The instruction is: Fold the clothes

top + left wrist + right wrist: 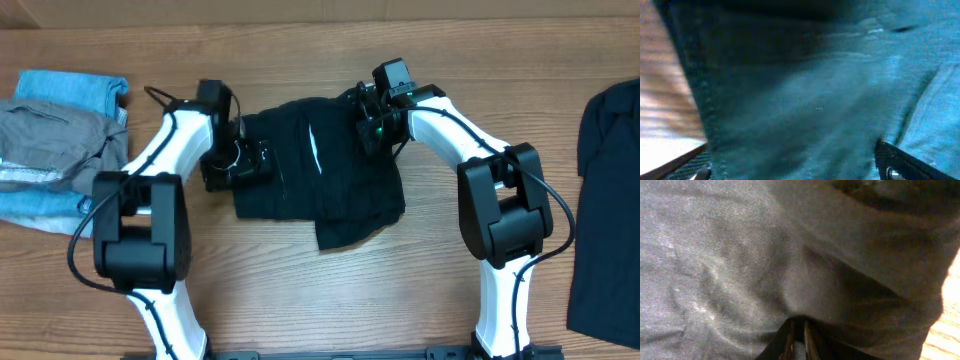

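Two sides covered: my right fingers point(792, 339) are pinching the black shorts point(320, 175) at the far edge, left fingers point(248, 162) are hovering spread over the left hem. Shorts are lying centred on the surface point(300, 310), probably for a fold.

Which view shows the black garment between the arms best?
Overhead: the black garment appears almost whole, with most edges visible. The left wrist view shows mostly blurred fabric with a stitched hem, and the right wrist view mostly close-up weave.

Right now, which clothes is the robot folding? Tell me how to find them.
Look at the middle of the wooden table, between the two white arms. The black garment lies there, crumpled. The grey-and-blue pile sits far left and another dark garment far right, both outside the arms.
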Controlling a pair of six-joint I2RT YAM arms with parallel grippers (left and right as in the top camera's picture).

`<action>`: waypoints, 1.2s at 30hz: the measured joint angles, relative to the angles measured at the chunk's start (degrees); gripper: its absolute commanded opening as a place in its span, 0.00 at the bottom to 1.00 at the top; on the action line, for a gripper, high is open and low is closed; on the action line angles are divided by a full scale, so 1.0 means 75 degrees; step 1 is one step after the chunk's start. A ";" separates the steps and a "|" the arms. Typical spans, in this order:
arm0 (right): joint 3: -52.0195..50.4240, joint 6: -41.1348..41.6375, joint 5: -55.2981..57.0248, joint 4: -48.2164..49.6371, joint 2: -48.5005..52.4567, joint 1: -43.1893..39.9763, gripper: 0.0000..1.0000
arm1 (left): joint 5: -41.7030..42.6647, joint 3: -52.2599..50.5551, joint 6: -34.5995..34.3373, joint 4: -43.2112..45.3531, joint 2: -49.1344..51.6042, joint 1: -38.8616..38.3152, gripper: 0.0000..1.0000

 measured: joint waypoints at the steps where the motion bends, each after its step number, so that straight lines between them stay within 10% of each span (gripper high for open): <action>1: 0.0000 -0.0003 -0.0009 0.0003 0.0000 0.0000 0.15 | 0.0152 -0.0157 0.0108 0.0245 -0.0096 0.0015 1.00; 8: 0.0000 0.0003 -0.0038 0.0006 0.0000 0.0000 0.15 | 0.1679 -0.0828 0.0906 0.1542 -0.0382 0.0044 0.94; 10: 0.0000 0.0000 -0.0041 0.0006 0.0000 0.0000 0.15 | 0.2031 -0.0868 0.1067 0.1684 -0.0329 0.0044 0.23; 11: 0.0000 0.0003 -0.0041 0.0009 0.0000 0.0000 0.15 | 0.2037 -0.0898 0.1093 0.1722 -0.0297 0.0044 0.04; 25: 0.0000 0.0009 -0.0367 0.0079 0.0076 0.0058 0.13 | -0.0431 0.2296 0.1128 -0.2387 0.0210 -0.0146 0.07; 36: 0.0000 0.0122 -0.0309 0.0119 0.0087 0.0052 0.04 | -0.3206 0.2946 0.1125 -0.2381 0.0210 -0.2833 0.09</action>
